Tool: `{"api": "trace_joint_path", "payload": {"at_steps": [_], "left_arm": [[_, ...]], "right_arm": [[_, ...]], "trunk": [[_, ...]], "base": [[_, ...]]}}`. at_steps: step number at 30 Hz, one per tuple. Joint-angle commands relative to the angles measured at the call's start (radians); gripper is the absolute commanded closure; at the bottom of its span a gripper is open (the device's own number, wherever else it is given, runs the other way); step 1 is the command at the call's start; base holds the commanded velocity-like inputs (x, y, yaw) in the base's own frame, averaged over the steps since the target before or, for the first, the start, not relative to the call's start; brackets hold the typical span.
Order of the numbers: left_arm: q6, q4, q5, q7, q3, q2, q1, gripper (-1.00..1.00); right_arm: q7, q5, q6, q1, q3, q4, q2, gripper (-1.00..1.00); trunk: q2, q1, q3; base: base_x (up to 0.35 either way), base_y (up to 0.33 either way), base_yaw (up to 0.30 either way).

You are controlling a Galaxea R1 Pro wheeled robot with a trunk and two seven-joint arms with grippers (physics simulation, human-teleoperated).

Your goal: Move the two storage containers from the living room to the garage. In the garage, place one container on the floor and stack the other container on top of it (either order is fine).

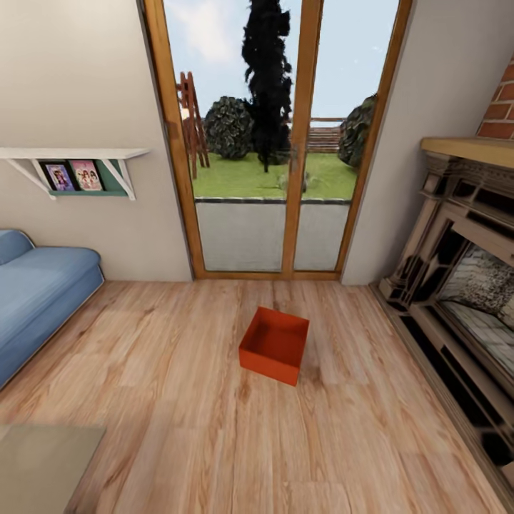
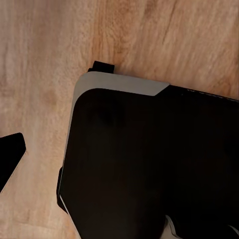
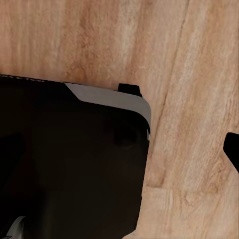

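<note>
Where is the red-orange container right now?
In the head view, the container sits on the wood-plank floor near the middle of the room, in front of the glass doors, with the sofa to its left and the fireplace to its right.

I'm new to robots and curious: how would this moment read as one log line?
room: living room | storage container: one in sight, on wood floor near glass doors | grasp: not begun

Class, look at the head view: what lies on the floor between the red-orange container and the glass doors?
Nothing: in the head view, bare wood-plank floor runs from the storage container to the glass doors.
</note>
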Motion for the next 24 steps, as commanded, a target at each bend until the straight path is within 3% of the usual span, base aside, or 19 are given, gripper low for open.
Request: {"api": "trace_joint_path", "payload": {"at_steps": [1, 14, 24], "left_arm": [[-0.004, 0.001, 0.007, -0.001, -0.003, 0.0, -0.001, -1.0], [-0.003, 0.001, 0.007, -0.001, -0.003, 0.0, -0.001, -1.0], [-0.003, 0.001, 0.007, 0.0, -0.003, 0.0, -0.001, -1.0]], "right_arm": [[-0.001, -0.008, -0.005, -0.001, 0.008, 0.003, 0.001, -1.0], [-0.001, -0.008, -0.005, -0.001, 0.008, 0.003, 0.001, -1.0], [-0.001, -0.008, -0.005, -0.001, 0.008, 0.003, 0.001, -1.0]], "trunk": [[-0.001, 0.001, -0.001], [-0.001, 0.001, -0.001], [-0.001, 0.001, -0.001]], "base": [[0.304, 0.142, 0.0], [0.308, 0.131, 0.0], [0.321, 0.013, -0.005]]}}
